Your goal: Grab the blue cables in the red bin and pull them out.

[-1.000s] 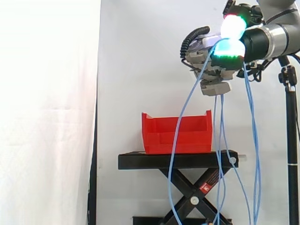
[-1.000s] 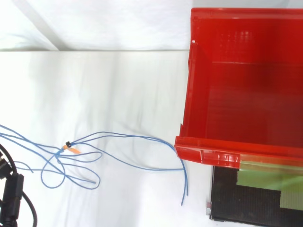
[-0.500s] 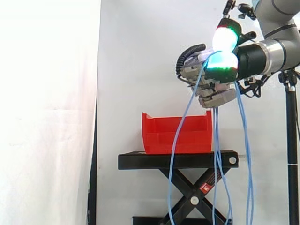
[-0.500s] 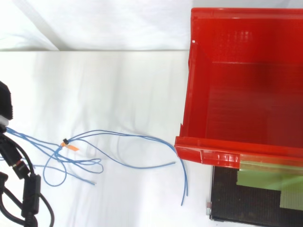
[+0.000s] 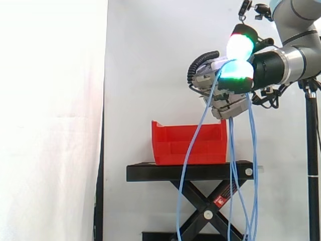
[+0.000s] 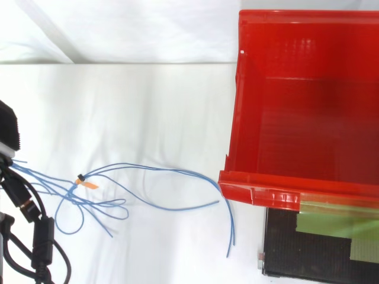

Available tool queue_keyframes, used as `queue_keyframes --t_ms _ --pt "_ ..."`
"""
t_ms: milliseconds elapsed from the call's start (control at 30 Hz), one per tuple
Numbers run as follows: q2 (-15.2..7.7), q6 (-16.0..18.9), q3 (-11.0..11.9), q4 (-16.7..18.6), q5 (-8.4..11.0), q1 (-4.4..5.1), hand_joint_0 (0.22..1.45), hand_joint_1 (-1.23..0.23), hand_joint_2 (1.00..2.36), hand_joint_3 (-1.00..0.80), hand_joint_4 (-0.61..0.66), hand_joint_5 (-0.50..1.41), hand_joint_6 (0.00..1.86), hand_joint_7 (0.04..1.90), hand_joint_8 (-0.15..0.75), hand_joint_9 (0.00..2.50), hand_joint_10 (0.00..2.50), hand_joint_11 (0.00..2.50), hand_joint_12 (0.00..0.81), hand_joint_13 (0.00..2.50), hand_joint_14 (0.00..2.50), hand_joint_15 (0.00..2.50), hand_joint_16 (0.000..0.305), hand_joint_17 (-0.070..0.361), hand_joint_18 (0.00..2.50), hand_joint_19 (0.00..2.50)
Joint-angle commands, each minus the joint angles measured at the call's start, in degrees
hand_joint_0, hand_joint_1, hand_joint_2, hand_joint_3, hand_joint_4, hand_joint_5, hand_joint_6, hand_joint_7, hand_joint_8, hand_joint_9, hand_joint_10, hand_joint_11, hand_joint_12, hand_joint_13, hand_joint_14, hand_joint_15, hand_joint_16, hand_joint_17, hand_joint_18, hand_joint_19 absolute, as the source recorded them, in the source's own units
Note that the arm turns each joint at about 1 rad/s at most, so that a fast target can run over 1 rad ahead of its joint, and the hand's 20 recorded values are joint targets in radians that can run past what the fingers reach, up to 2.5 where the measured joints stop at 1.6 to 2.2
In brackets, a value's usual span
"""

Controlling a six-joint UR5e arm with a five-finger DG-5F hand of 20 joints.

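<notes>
From above, you had the bin [image 6: 260,189] at the right, its front lip over a corner of the stand [image 6: 308,260]. The cables [image 6: 172,170] were outside it, showing against the white cloth [image 6: 148,100]. They fanned in from the left edge, gathered at an orange tag [image 6: 90,186] and looped below it. Two loose ends curved close to the bin's lip.

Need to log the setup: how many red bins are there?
1. The red bin stands on the black stand. The hand, higher up, grips the blue cables. Nothing seems to hide another bin.
</notes>
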Motion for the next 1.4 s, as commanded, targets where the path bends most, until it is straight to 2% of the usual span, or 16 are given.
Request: queue_keyframes --t_ms 0,200,267,300,433,567,667,767,800,867,967,1033,1100,1133,1233,1367 --pt "0.00 0.00 -0.02 0.04 -0.01 0.04 1.03 -0.97 1.01 -0.69 0.26 0.56 1.50 0.14 0.299 1.04 2.50 0.89 0.337 1.17 2.50 0.69 0.037 0.084 1.47 1.74" --pt "0.00 -0.35 -0.46 -0.05 -0.01 -0.14 1.03 -0.97 1.01 -0.68 0.26 0.56 1.50 0.15 0.300 1.04 2.50 0.89 0.338 1.17 2.50 0.69 0.037 0.084 1.48 1.74" --pt "0.00 -0.35 -1.87 0.04 0.26 -0.23 1.03 -0.97 1.01 -0.68 0.26 0.56 1.50 0.15 0.308 1.04 2.50 0.86 0.339 1.17 2.50 0.70 0.037 0.084 1.48 1.74" --pt "0.00 -0.35 -4.07 0.39 0.26 -0.23 1.03 -0.97 1.01 -0.68 0.25 0.56 1.50 0.15 0.300 1.04 2.50 0.87 0.339 1.17 2.50 0.70 0.037 0.082 1.48 1.74" --pt "0.00 -0.18 -8.64 3.56 0.17 -0.23 1.03 -0.97 1.01 -0.68 0.25 0.56 1.50 0.14 0.299 1.04 2.50 0.87 0.329 1.16 2.50 0.69 0.038 0.085 1.48 1.73" --pt "0.00 -0.26 -11.54 8.30 0.43 -0.23 1.03 -0.97 1.01 -0.68 0.25 0.56 1.50 0.15 0.299 1.04 2.50 0.87 0.337 1.16 2.50 0.72 0.038 0.085 1.48 1.73" --pt "0.00 -0.09 -12.50 10.15 0.96 -0.31 1.03 -0.97 1.01 -0.68 0.25 0.56 1.50 0.15 0.300 1.04 2.50 0.85 0.333 1.16 2.50 0.72 0.038 0.086 1.47 1.73" --pt "0.00 0.79 -12.59 11.38 3.51 -0.40 1.03 -0.97 1.01 -0.68 0.25 0.56 1.50 0.15 0.299 1.04 2.50 0.85 0.336 1.16 2.50 0.72 0.038 0.086 1.47 1.73" --pt "0.00 0.79 -12.59 11.38 3.51 -0.40 1.03 -0.97 1.01 -0.68 0.25 0.56 1.50 0.15 0.298 1.04 2.50 0.85 0.332 1.16 2.50 0.72 0.038 0.086 1.47 1.74" --pt "0.00 1.76 -12.15 11.38 6.32 -0.40 1.03 -0.97 1.01 -0.67 0.25 0.56 1.50 0.15 0.293 1.04 2.50 0.87 0.335 1.16 2.50 0.72 0.038 0.085 1.47 1.73" --pt "0.00 2.72 -11.45 11.38 7.73 -0.31 1.03 -0.97 1.01 -0.67 0.25 0.56 1.50 0.15 0.298 1.04 2.50 0.85 0.331 1.16 2.50 0.71 0.038 0.086 1.47 1.73" --pt "0.00 4.48 -8.73 11.38 9.57 -0.14 1.03 -0.97 1.01 -0.67 0.25 0.56 1.50 0.15 0.300 1.04 2.50 0.86 0.331 1.16 2.50 0.71 0.038 0.086 1.47 1.73" --pt "0.00 5.19 -7.93 11.73 10.63 0.04 1.03 -0.97 1.01 -0.67 0.25 0.56 1.50 0.15 0.290 1.04 2.50 0.87 0.331 1.16 2.50 0.71 0.038 0.086 1.47 1.73" --pt "0.00 5.54 -7.76 12.79 11.95 0.12 1.03 -0.97 1.01 -0.67 0.25 0.56 1.50 0.15 0.300 1.04 2.50 0.85 0.331 1.16 2.50 0.72 0.038 0.086 1.47 1.73" --pt "0.00 5.71 -7.76 15.51 14.41 0.30 1.03 -0.97 1.01 -0.66 0.25 0.56 1.50 0.15 0.298 1.04 2.50 0.85 0.331 1.16 2.50 0.72 0.038 0.086 1.47 1.73" --pt "0.00 5.71 -9.25 18.24 15.81 0.56 1.03 -0.97 1.01 -0.66 0.25 0.56 1.50 0.15 0.300 1.04 2.50 0.86 0.330 1.16 2.50 0.72 0.038 0.085 1.47 1.73"
